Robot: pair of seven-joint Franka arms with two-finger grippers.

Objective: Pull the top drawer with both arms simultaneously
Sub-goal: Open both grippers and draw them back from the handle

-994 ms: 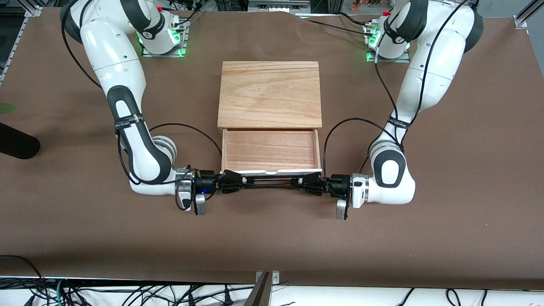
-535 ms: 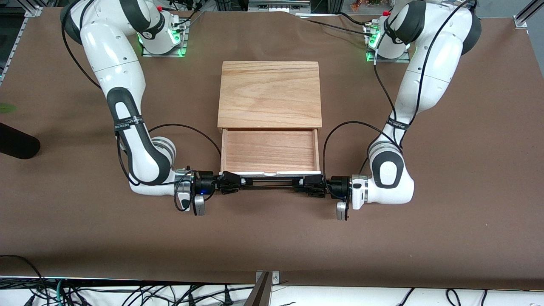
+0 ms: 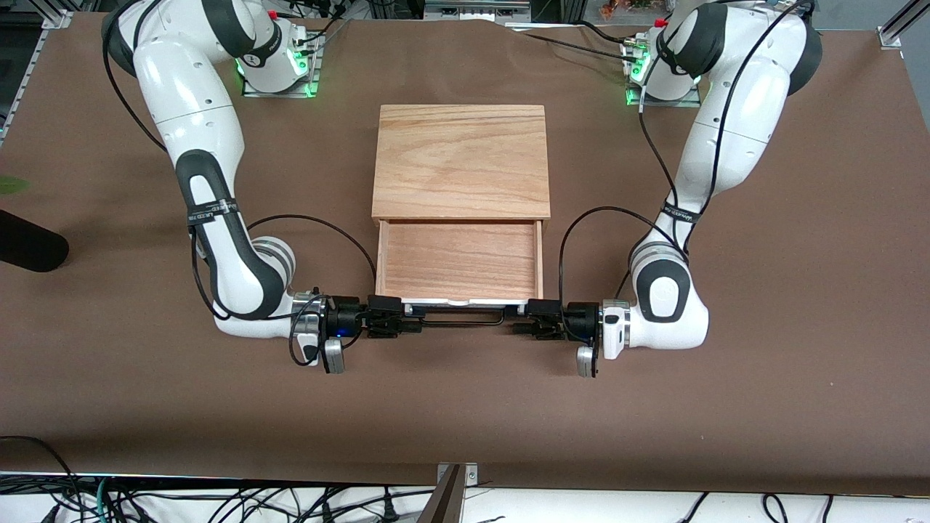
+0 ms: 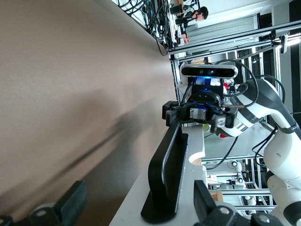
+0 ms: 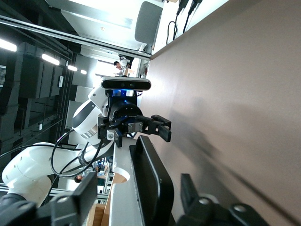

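A brown worktop (image 3: 799,290) fills the room's middle; tangled black cables (image 3: 218,501) hang along its near edge, and metal framing (image 4: 225,165) rises under ceiling strip lights (image 5: 51,59).

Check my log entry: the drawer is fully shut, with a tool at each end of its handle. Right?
Not shut: the front view shows the drawer pulled out. The left tool and right tool are at its handle ends.

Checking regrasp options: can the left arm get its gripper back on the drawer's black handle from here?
Likely yes. The left gripper sits open at its end of the black handle, fingers either side of the bar; nothing lies between. The right gripper holds off at the other end.
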